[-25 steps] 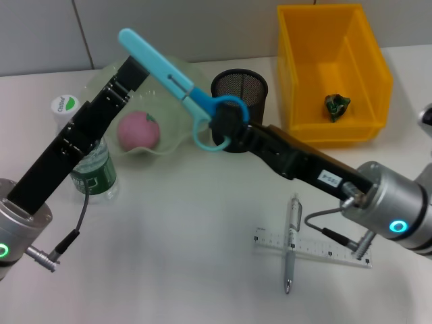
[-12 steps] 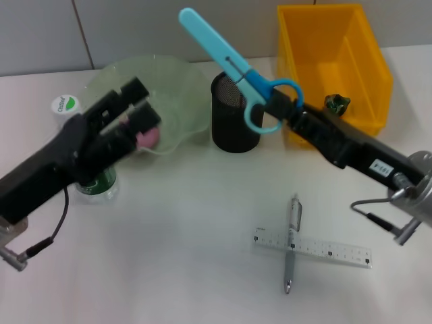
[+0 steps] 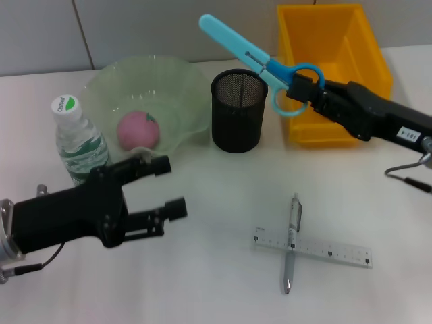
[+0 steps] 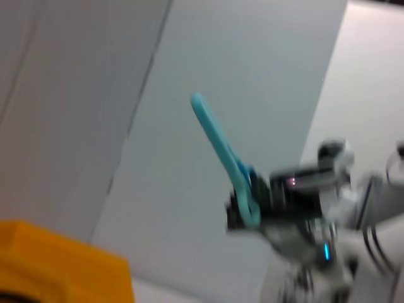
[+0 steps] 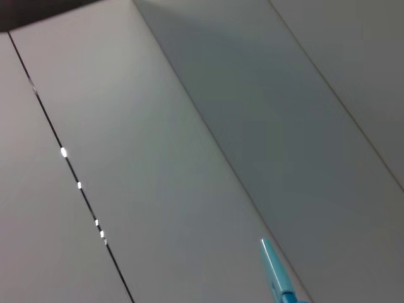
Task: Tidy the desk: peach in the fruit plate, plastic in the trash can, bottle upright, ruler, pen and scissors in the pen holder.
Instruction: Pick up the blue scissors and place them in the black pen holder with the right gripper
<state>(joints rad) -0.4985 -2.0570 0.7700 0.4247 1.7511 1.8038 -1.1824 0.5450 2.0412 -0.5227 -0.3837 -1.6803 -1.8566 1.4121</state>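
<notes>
I have the right tool [image 3: 302, 90] clamped on the handle of the blue scissors [image 3: 260, 61], holding them in the air just right of and above the black mesh pen holder [image 3: 238, 111], blades slanting up and away over its rim, with the yellow trash can [image 3: 368, 81] behind the arm. My left tool [image 3: 162, 192] hangs with its fingers spread and nothing between them, high over the surface [image 3: 223, 270] well left of the pen holder, below the fruit plate [image 3: 182, 88] where the peach [image 3: 138, 130] sits and beside the upright bottle [image 3: 75, 138]. The pen [image 3: 291, 241] lies across the ruler [image 3: 313, 248] on the surface, below and to the right of the pen holder.
</notes>
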